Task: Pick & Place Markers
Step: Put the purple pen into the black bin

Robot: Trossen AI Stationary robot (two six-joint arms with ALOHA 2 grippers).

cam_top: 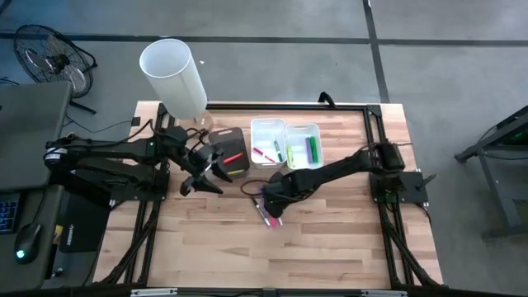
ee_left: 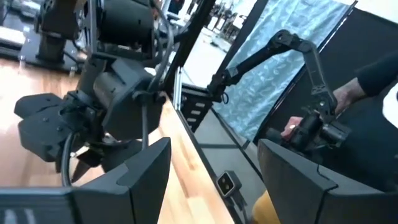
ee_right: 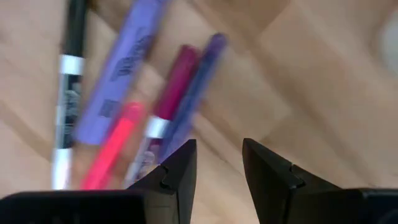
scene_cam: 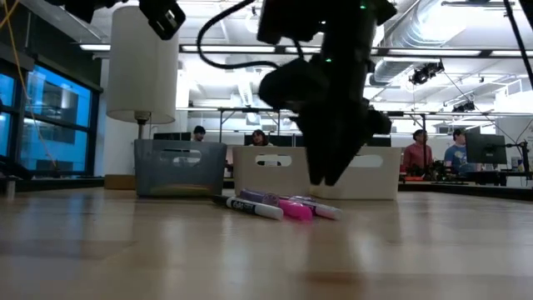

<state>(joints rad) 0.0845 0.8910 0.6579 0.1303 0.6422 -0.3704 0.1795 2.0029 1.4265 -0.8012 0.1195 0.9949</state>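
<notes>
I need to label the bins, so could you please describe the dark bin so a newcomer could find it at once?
Start at the tall white cylinder at the table's far edge. Just in front of it, in a row with two white bins, sits the dark bin, nearest the left end effector. It alone is dark, and a red marker lies in it.

Bright overhead room light, markers [ee_right: 118, 112] motion-blurred in wrist view, soft table shadows

Overhead straight down, low level across table [scene_cam: 100, 250], wrists close, markers [ee_right: 118, 99] shared, perhaps blurred.
</notes>
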